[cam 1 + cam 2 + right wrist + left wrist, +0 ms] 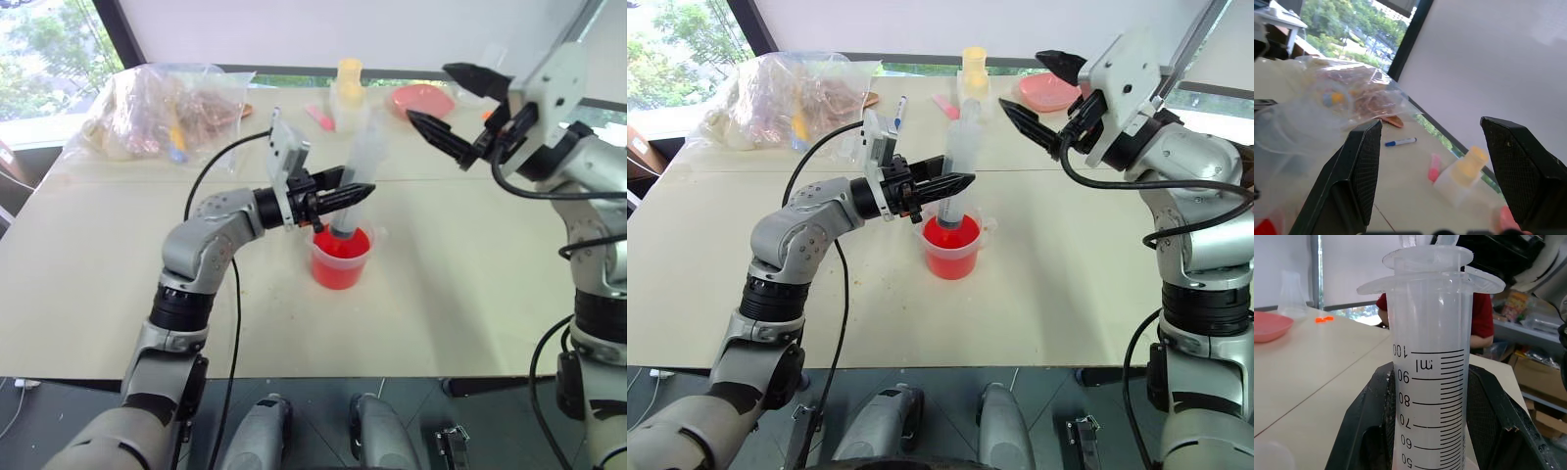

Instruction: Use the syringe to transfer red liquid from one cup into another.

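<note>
the syringe (958, 171) is stood upright in the red beaker (951, 247) mid-table, clamped by the left gripper (942, 188). its printed scale is seen from the left wrist. the right gripper (1043, 93) is held wide apart above, empty; a pen (1400, 142) is shown behind.

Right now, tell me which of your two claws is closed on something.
The left claw: it is shut on the syringe, which stands tip-down in the beaker of red liquid. The right claw hangs open in the air, holding nothing.
</note>
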